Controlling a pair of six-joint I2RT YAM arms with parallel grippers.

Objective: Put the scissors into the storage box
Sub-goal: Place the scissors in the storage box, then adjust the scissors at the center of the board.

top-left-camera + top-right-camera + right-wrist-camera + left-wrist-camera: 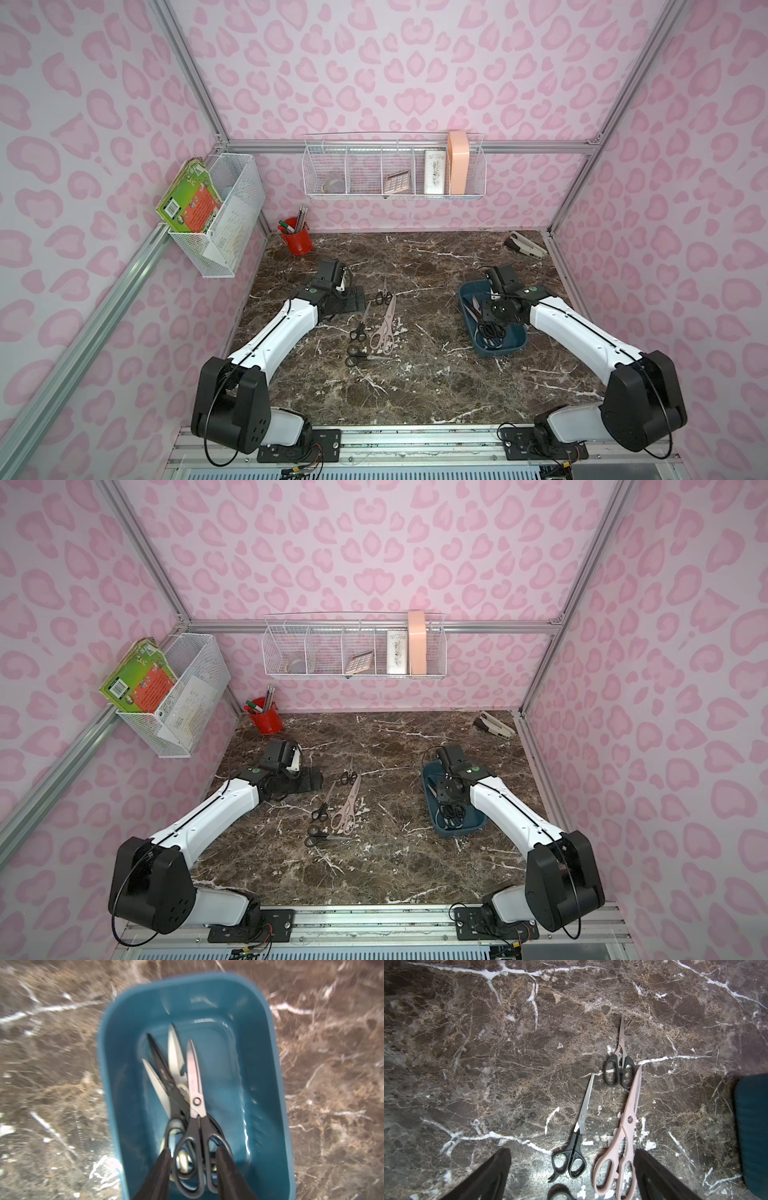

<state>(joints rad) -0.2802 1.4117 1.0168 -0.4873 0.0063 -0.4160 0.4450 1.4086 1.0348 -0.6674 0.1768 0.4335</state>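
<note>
Now: right claw (193,1150) partly open astride black-handled scissors (195,1101), which lie atop the pile inside storage box (249,1064); floor along one long wall bare; left claw (572,1150) wide open, empty, well clear of box, pink scissors (629,1120) between.

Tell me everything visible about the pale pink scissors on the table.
The pale pink scissors are the largest pair on the marble table: plastic-looking pink handles, two loops, closed pinkish blades, one pivot screw. They lie flat, tip toward the back wall, close beside a small black-handled pair; contact unclear.
</note>
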